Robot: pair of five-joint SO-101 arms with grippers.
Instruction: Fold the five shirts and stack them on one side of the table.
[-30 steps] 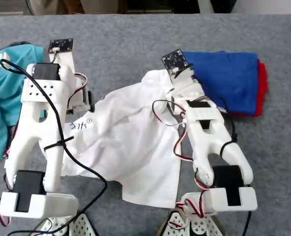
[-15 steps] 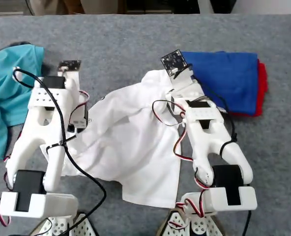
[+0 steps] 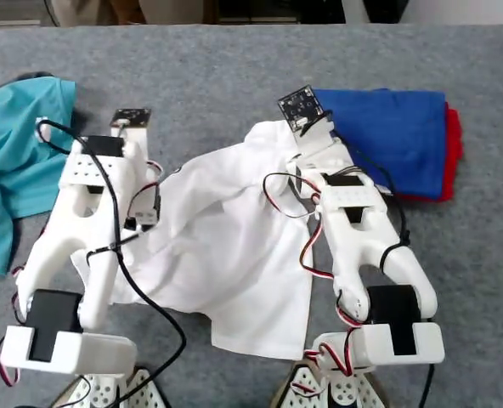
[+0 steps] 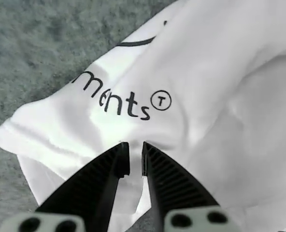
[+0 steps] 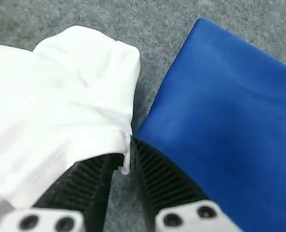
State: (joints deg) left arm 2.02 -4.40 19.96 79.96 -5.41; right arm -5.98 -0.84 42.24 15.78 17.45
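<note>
A loose teal shirt (image 3: 18,161) lies spread on the grey felt-like table cover (image 3: 217,68), well apart from the left gripper's fingers, on their outer side. The left gripper (image 4: 135,159) hangs just over a crumpled white shirt (image 3: 226,255) with black lettering. Its black ribbed fingers (image 4: 109,179) stand a narrow slit apart, with nothing visibly caught between them, and the lettering lies just beyond the tips. The white shirt stretches from under these fingers across to the right gripper (image 5: 127,157). The right gripper's fingers (image 5: 157,169) are clamped together on a rolled hem of the white shirt. Just beside those fingers, on the side away from the white shirt, lies a folded royal-blue shirt (image 5: 230,106), its near edge close against the fingertip. Under it a folded red shirt (image 3: 455,140) shows as a strip along the outer edge, farthest from either gripper's fingers.
</note>
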